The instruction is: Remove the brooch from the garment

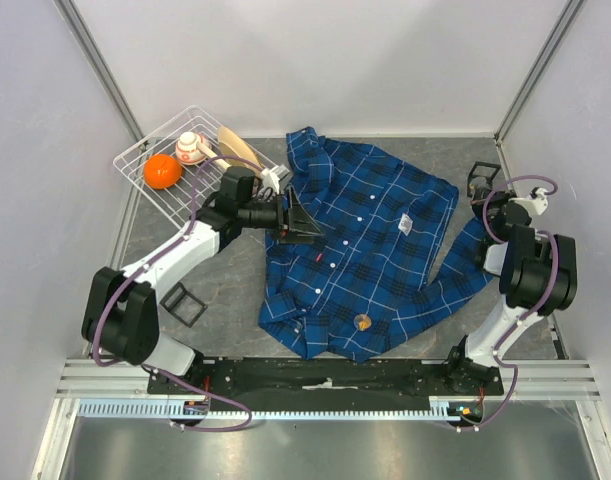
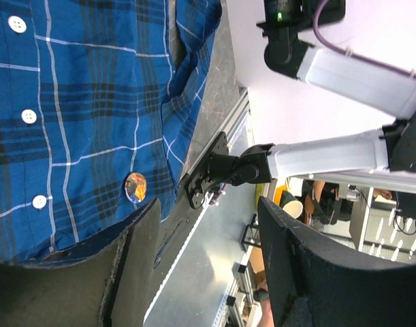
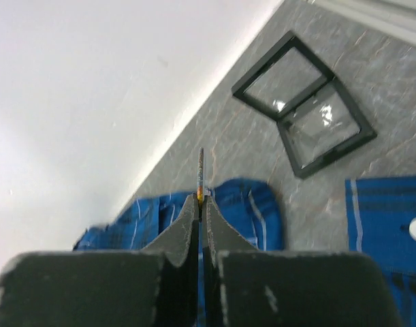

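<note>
The blue plaid shirt (image 1: 365, 240) lies spread flat on the grey table, buttons up. A small round amber brooch (image 1: 363, 322) sits on its near hem and also shows in the left wrist view (image 2: 135, 187). My left gripper (image 1: 307, 225) is open and empty high above the shirt's left part, and its jaws (image 2: 206, 225) stand wide apart, well short of the brooch. My right gripper (image 1: 482, 185) is at the back right beside the sleeve. In its wrist view it is shut (image 3: 200, 201) on a thin flat piece (image 3: 200, 170) seen edge-on, with an orange spot.
A white wire basket (image 1: 135, 160) at the back left holds an orange, a small ball toy and a beige item. A black open frame box (image 1: 182, 303) lies left of the shirt. Another open black box (image 3: 303, 102) lies beyond my right gripper. Walls enclose three sides.
</note>
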